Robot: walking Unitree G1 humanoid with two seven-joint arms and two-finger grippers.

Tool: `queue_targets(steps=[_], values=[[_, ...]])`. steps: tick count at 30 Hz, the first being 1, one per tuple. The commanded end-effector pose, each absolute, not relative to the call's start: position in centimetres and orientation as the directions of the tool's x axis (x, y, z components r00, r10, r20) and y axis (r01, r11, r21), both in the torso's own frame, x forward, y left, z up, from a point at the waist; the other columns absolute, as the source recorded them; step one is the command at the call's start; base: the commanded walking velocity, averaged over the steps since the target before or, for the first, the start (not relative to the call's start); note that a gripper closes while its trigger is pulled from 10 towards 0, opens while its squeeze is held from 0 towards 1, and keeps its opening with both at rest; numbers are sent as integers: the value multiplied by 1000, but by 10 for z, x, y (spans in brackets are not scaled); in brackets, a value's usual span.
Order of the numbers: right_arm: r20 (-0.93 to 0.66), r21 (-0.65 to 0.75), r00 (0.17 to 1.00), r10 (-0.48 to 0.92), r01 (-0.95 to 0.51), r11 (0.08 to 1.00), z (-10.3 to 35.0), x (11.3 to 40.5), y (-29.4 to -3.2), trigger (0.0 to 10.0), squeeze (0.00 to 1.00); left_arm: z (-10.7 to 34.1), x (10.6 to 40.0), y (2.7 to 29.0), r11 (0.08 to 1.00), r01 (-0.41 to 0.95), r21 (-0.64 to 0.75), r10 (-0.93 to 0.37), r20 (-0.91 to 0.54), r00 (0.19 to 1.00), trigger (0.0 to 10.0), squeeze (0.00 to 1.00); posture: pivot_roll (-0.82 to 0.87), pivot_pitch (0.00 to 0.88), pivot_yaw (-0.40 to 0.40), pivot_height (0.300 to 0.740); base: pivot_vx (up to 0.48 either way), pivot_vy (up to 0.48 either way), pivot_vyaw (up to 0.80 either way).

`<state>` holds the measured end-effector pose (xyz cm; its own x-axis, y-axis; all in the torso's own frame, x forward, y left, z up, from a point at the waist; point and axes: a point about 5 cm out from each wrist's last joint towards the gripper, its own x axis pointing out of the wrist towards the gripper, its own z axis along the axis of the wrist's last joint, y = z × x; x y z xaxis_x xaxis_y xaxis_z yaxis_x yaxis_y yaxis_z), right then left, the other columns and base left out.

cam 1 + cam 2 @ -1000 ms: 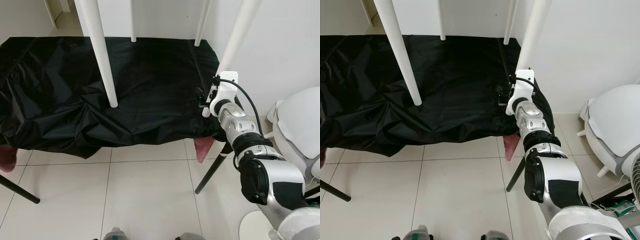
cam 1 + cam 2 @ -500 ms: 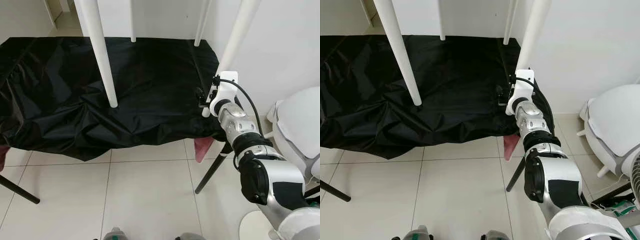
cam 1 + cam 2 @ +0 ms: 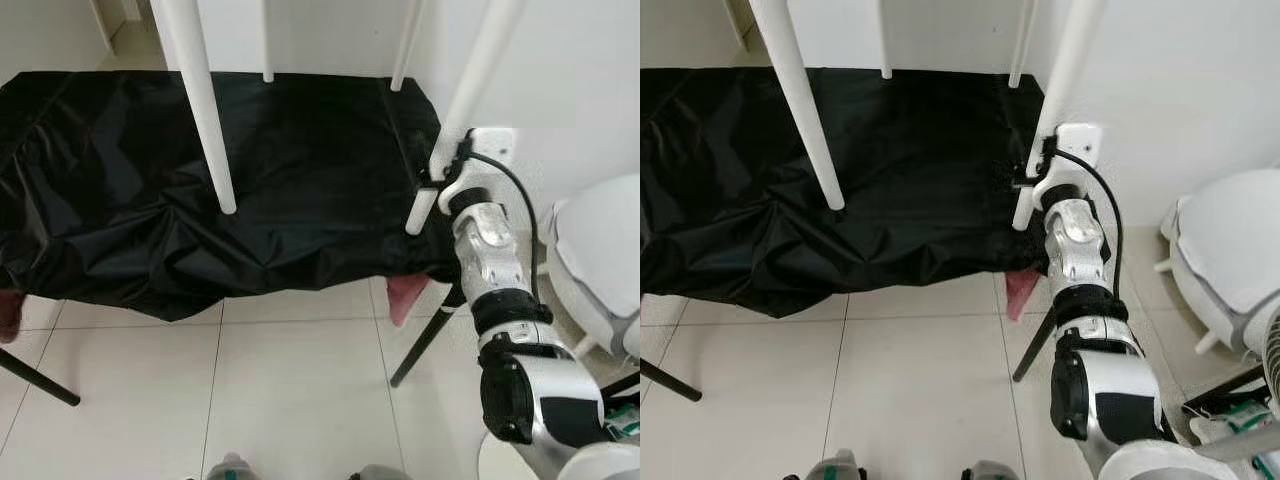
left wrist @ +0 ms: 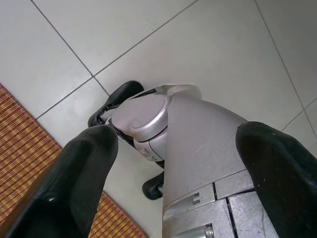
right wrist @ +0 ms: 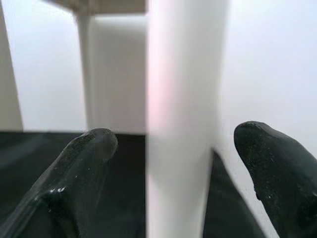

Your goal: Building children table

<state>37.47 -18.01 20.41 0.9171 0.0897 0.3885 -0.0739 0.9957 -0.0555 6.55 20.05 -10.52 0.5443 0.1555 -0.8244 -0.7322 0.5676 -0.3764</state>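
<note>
The right gripper (image 5: pixel 171 148) is up at the near right leg (image 3: pixel 462 110) of the children's table, its two black fingers (image 5: pixel 81 168) spread apart with the white leg standing between them. In the right wrist view a gap shows on each side of the leg, so the fingers bracket it without clamping; whether either pad brushes the leg is hard to tell, since the leg is blurred so close to the lens. From the head views, the right arm (image 3: pixel 495 290) reaches up from the lower right, its white wrist block just beside the lower part of that leg, near the leg's foot.

The children's table stands on a black cloth (image 3: pixel 150 190) that covers a low platform; four white legs (image 3: pixel 205 120) rest on the cloth, two near and two farther back by the wall, and their upper parts run out of the top of the view. The cloth is crumpled at its front edge and hangs over the side. A dark strut (image 3: pixel 425 340) slants to the pale tiled floor (image 3: pixel 290 390) under the right corner, with something pink (image 3: pixel 405 295) tucked beneath the cloth there. A white rounded object (image 3: pixel 600 250) sits at the far right.

The left gripper (image 4: pixel 168 163) hangs idle, its fingers spread wide, above the tiles and the robot's own foot, beside a woven mat (image 4: pixel 25 139).
</note>
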Motion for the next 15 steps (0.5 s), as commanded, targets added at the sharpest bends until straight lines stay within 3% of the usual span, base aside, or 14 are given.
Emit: queue_targets(steps=[1,15], values=[[396,-48,914,87,-74,996,205,375,-179,10000,0,296,348,81,760,649,-3,-596,395,699,10000,0,16,0,0,740,0,0,0],[385,-44,921,54,-40,998,187,359,-184,10000,0,278,344,80,757,654,5,-610,362,704,10000,0,15,0,0,740,0,0,0]])
